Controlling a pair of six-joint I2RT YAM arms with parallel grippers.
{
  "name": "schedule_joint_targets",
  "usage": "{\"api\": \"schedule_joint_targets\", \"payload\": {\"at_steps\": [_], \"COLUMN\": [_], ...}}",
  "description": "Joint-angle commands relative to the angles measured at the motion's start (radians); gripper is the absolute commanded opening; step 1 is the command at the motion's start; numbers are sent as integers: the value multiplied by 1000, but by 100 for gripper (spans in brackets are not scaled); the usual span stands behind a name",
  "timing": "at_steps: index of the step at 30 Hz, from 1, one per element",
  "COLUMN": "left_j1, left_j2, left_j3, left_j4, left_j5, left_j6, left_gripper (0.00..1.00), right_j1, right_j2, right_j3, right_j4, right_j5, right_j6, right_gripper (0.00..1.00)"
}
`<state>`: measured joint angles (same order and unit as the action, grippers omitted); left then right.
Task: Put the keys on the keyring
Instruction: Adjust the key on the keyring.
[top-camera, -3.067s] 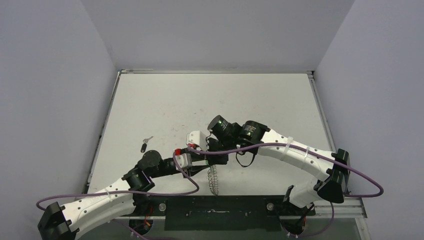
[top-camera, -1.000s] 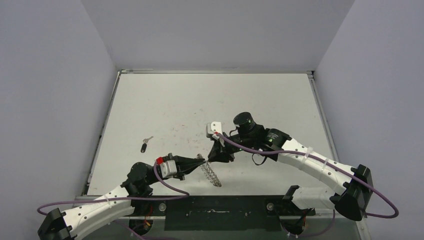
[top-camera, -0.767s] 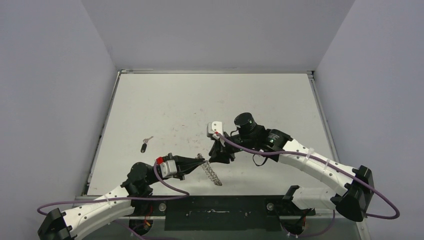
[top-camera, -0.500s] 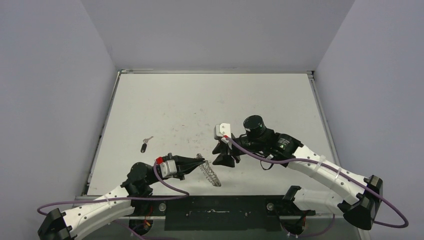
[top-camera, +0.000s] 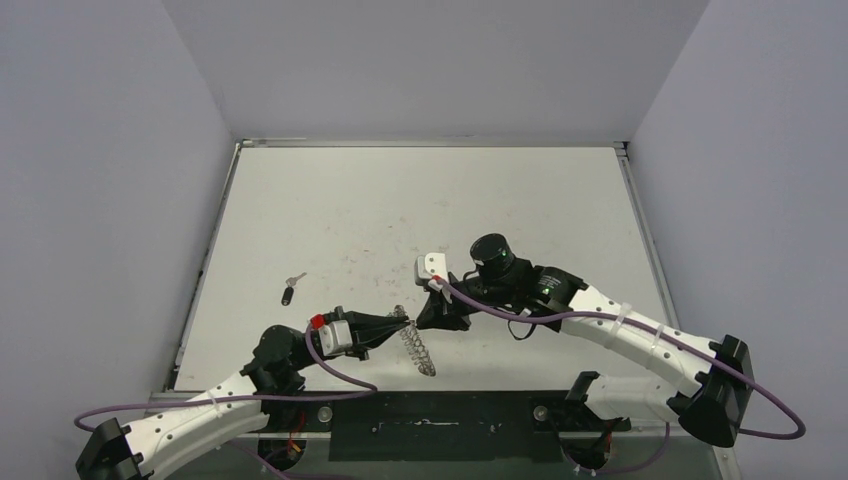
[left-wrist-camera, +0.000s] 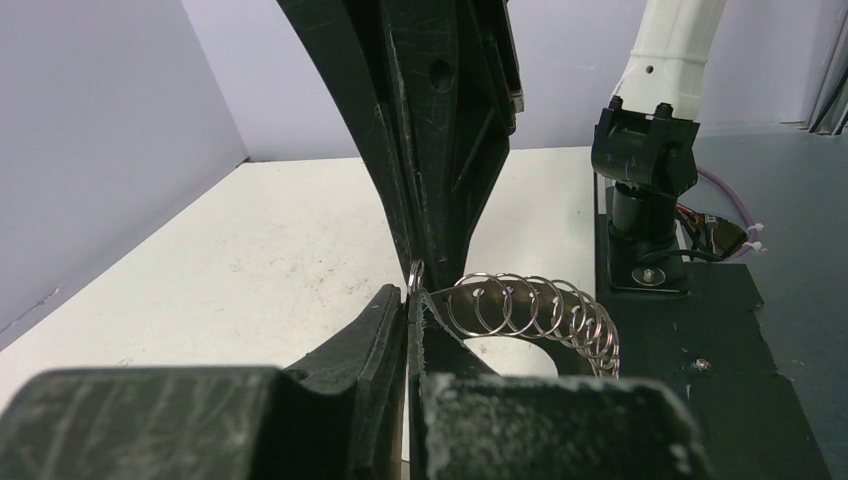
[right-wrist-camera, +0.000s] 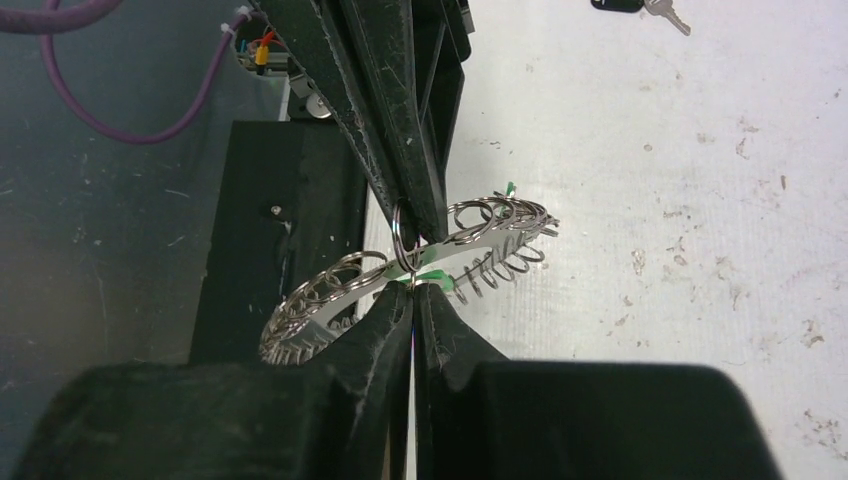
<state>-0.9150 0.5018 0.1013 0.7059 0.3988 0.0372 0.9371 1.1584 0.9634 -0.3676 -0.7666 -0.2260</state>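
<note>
On the table (top-camera: 520, 190), the black-headed key (top-camera: 287, 296) and the silver key (top-camera: 295, 278) lie together at the left, well apart from both arms. The left gripper (top-camera: 402, 323) is pinched tight on the keyring (top-camera: 418, 350), which juts toward the near edge. The right gripper (top-camera: 424, 321) meets it tip to tip, its fingers pressed together at the ring's rim, with a green sliver (right-wrist-camera: 436, 279) at their tips.

You've got the large silver-grey scalloped metal keyring (top-camera: 418, 350) front-centre over the white tabletop (top-camera: 420, 190). Left gripper (top-camera: 403, 322) meets its rear end from the left, right gripper (top-camera: 421, 318) from the right, tips nose to nose. Tiny black-headed metal key (top-camera: 287, 296) & plain silver metal key (top-camera: 296, 278) lie side by side well left of it, further back.
</note>
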Motion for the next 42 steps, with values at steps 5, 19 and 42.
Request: {"api": "schedule_joint_targets", "payload": {"at_steps": [5,19,42], "left_j1": [-4,-4,-4], "left_j2": [-21,-9,-25], "left_j3": [12,18,12], "left_j4": [72,93,53], "left_j5": [-11,9,-4], "left_j6": [-9,-20,-21], "left_gripper": [0,0,0], "right_j1": [6,13,10], "right_j2": [31,63,-125], "right_j3": [8,-37,-131], "right_j4": [10,161,251], "right_j5": [49,61,223], "right_j6": [-35,2,32], "right_gripper": [0,2,46]}}
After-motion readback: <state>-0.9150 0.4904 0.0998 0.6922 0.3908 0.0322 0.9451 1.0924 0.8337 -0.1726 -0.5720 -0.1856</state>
